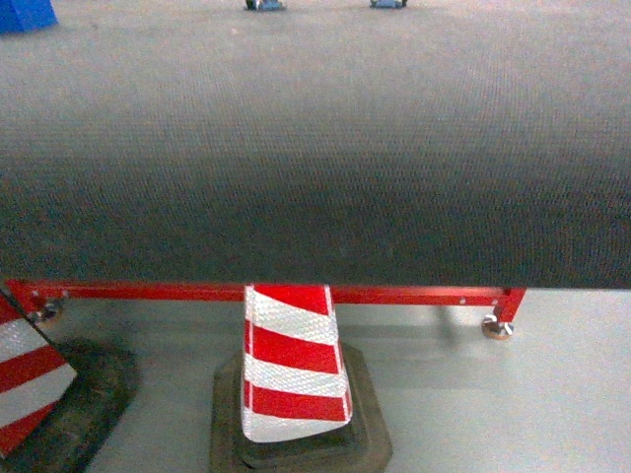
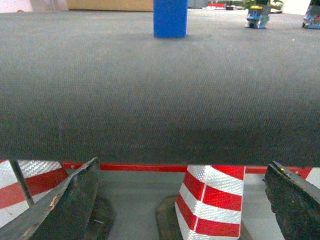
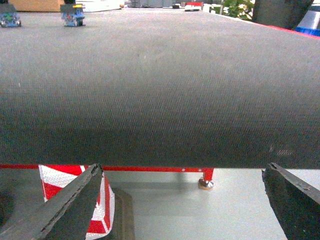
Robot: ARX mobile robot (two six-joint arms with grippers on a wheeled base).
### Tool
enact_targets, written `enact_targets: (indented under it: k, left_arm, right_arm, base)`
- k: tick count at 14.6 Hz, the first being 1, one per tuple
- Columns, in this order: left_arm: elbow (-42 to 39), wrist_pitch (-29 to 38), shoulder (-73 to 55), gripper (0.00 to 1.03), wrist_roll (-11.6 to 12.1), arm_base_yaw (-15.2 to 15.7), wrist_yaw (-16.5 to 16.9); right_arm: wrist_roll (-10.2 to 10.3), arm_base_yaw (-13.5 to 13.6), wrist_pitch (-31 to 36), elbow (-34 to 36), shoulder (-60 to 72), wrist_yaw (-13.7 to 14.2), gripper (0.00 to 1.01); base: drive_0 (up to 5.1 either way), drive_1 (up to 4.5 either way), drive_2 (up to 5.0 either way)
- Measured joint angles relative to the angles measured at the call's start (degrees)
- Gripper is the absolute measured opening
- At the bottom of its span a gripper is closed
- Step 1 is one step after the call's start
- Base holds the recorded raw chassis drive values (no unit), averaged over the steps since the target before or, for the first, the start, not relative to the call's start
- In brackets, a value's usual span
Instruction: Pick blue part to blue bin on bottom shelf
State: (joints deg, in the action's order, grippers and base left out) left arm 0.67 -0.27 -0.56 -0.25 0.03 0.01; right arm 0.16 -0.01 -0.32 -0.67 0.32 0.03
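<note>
Facing a dark textured mat surface on a red frame, both grippers hanging off its near edge.
Left gripper and right gripper spread wide, holding nothing. Blue bin upright at the far edge; two small blue parts further right, well apart from it. Striped cones on the floor below.

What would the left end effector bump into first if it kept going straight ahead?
Probably the dark mat-covered surface filling its view; its open fingers point at the near edge. Beyond stands a blue block. Depth is unclear.
</note>
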Motion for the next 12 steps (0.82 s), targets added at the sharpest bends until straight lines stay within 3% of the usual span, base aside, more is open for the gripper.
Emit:
enact_targets:
  k: [12]
  left_arm:
    - [0.00,0.09,0.00,0.98,0.28,0.00,0.00]
  right_arm:
    - [0.00,0.00,0.20,0.00,0.00,0.00,0.98]
  base:
    - [0.0,0.00,0.0]
